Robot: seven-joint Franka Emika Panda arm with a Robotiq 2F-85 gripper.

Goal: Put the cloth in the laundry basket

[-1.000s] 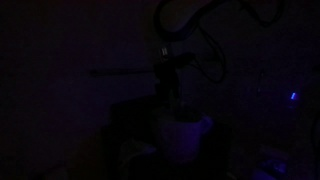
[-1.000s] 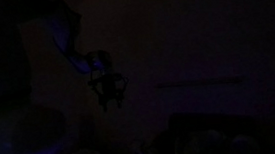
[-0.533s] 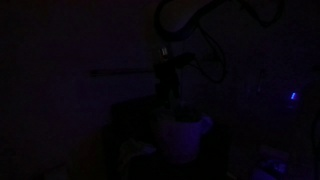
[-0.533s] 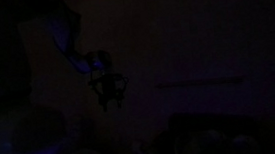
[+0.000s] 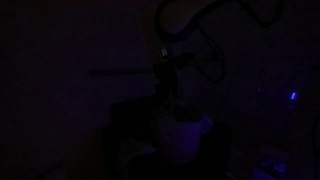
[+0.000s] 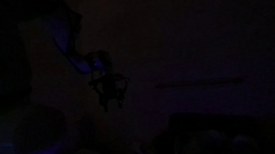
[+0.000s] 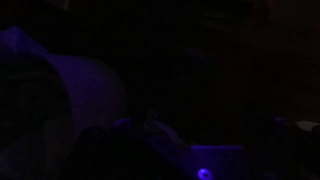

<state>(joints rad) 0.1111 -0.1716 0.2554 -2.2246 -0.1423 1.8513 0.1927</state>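
The room is almost dark. In an exterior view the pale bucket-shaped laundry basket (image 5: 184, 136) stands low in the middle, and my gripper (image 5: 176, 103) hangs just above its rim. In an exterior view my gripper (image 6: 108, 98) shows as a dim dark shape in the air. Its jaws are open. The cloth cannot be made out in any view. The wrist view shows a pale curved surface (image 7: 80, 90) at the left, which may be the basket wall.
A small blue light (image 5: 293, 97) glows at the right in an exterior view. Another blue light (image 7: 203, 173) shows low in the wrist view. A dim horizontal edge (image 6: 198, 82) runs at the right. Rounded dim shapes (image 6: 208, 141) lie low.
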